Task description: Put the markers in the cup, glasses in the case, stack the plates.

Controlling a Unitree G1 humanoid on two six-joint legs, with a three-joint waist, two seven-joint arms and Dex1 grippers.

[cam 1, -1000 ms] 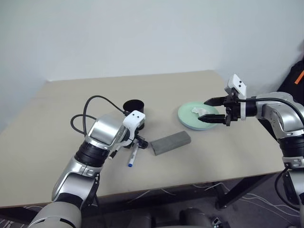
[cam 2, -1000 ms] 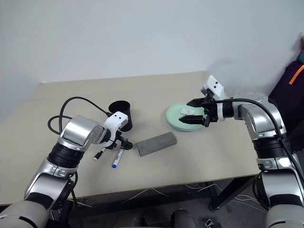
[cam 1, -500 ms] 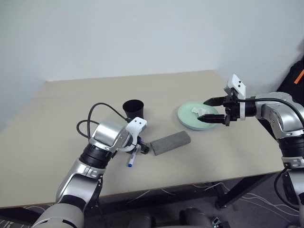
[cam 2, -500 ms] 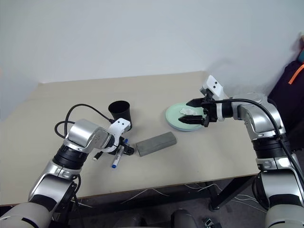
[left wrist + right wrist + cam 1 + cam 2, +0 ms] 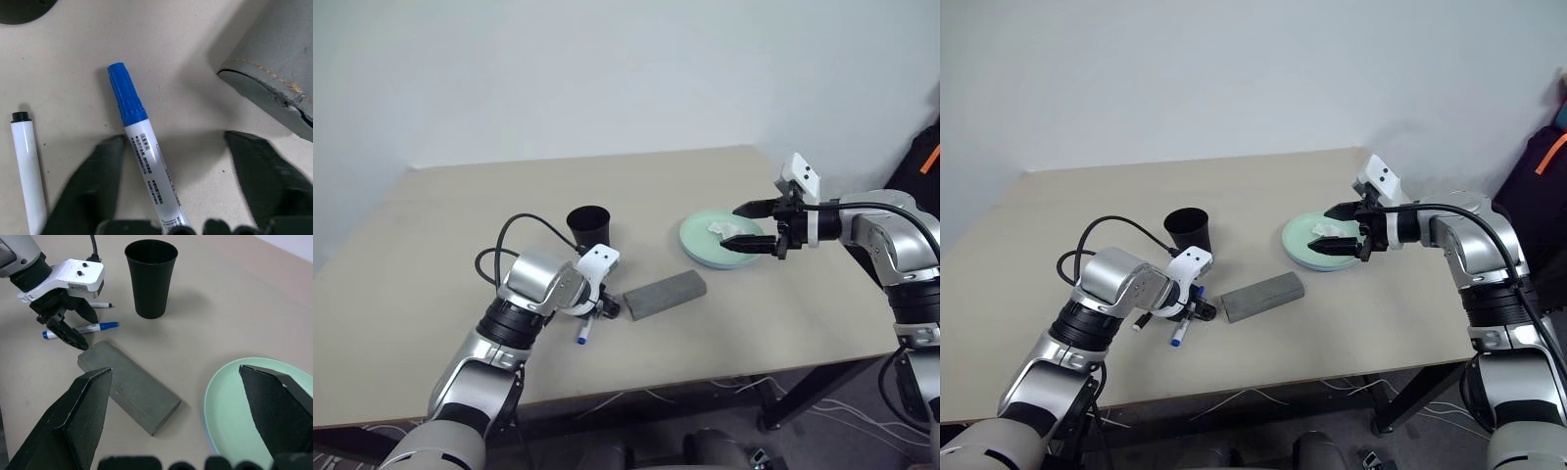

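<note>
while the left gripper (image 5: 168, 188) straddled the slim white blue-capped marker (image 5: 142, 159) on the beige tabletop (image 5: 431, 245), its fingers stood apart, not clamped. right gripper (image 5: 744, 227) gaped over the mint green plate (image 5: 700, 240).

You're looking at a matt, finely grained beige tabletop (image 5: 63, 63). The blue-capped marker (image 5: 142, 147) has a glossy white plastic barrel with printed text and a ribbed cap — the black-tipped marker (image 5: 28, 166) beside it looks equally smooth. The case (image 5: 129, 394) reads as smooth grey leatherette with a stitched seam. The cup (image 5: 150, 276) is dull black plastic, and the mint plate (image 5: 234, 411) smooth, faintly shiny plastic.
</note>
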